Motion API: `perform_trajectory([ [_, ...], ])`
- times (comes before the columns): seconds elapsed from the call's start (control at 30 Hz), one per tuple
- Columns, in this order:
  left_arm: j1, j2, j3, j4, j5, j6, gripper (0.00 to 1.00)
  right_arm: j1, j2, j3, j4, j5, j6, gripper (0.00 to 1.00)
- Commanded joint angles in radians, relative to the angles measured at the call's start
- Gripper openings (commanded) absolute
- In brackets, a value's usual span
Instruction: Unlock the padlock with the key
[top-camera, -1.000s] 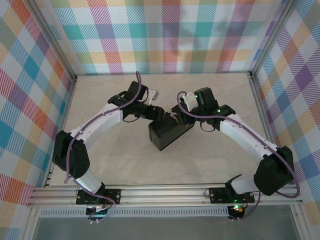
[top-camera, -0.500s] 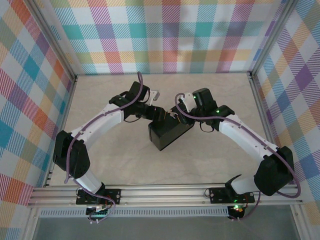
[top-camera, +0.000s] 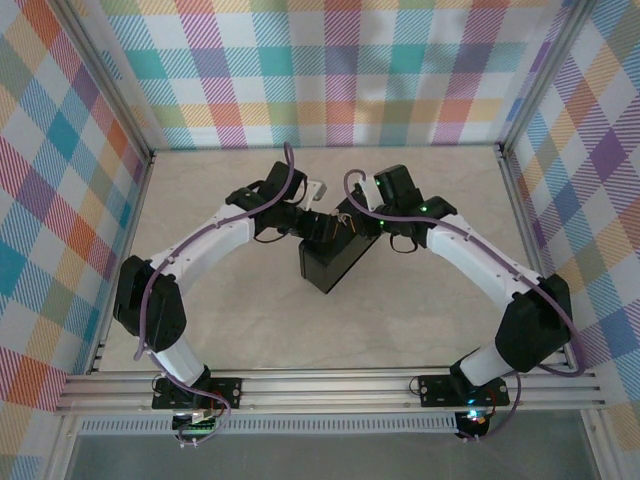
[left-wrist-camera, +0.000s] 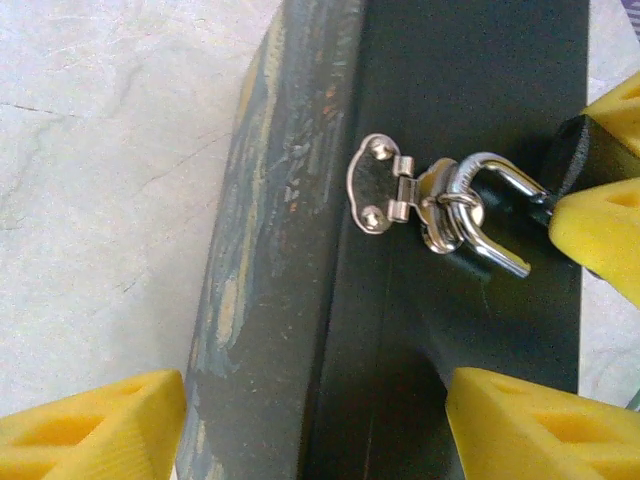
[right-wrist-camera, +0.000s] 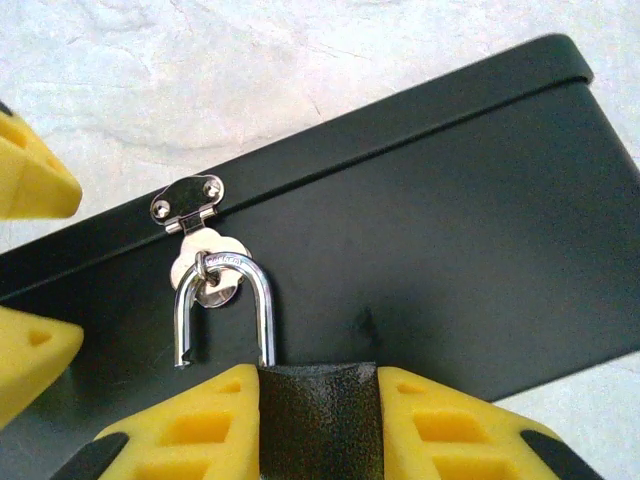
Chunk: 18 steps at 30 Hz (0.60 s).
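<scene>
Writing: fine engraving on top of the shackle (right-wrist-camera: 268, 310), too small to read; no brand or label can be made out on anything else.
Count: one box (right-wrist-camera: 450, 220), one padlock (right-wrist-camera: 300, 385), one hasp (right-wrist-camera: 188, 212) with two rivets, two arms, four yellow fingers.
Box: dark, lying at the middle of the counter (top-camera: 220, 200), both arms meeting at its far end; the lid (left-wrist-camera: 265, 200) carries blue and yellow reflections.
Padlock: hangs from the loop under the hasp on the box's dark front; it has a dark textured body and a silvery shackle.
Shackle: one leg enters the body, the other ends free beside it, so the lock is open.
Right pincer (right-wrist-camera: 318, 400): clamped on the padlock's body, a yellow finger pressed to either side.
Left pincer (left-wrist-camera: 315, 420): fingers apart, one by the lid side and the other over the dark front; nothing is gripped.
Spacing: in the top view the two pincers sit just beside each other, left (top-camera: 322, 228) and right (top-camera: 350, 220).
</scene>
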Motion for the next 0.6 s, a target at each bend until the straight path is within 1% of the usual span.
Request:
perform_trajectory([
  [0.0, -0.014, 0.015, -0.002, -0.018, 0.062, 0.000, 0.70, -0.011, 0.023, 0.041, -0.004, 0.071, 0.109, 0.07],
  [0.13, -0.034, 0.016, -0.004, -0.007, 0.077, -0.008, 0.69, -0.011, 0.047, 0.067, 0.009, 0.122, 0.203, 0.07],
  [0.3, -0.054, 0.023, -0.003, -0.004, 0.094, -0.008, 0.69, -0.011, 0.075, 0.097, 0.037, 0.166, 0.313, 0.03],
  [0.57, -0.057, 0.027, -0.017, 0.020, 0.122, -0.020, 0.67, -0.008, 0.122, 0.137, 0.072, 0.161, 0.432, 0.00],
])
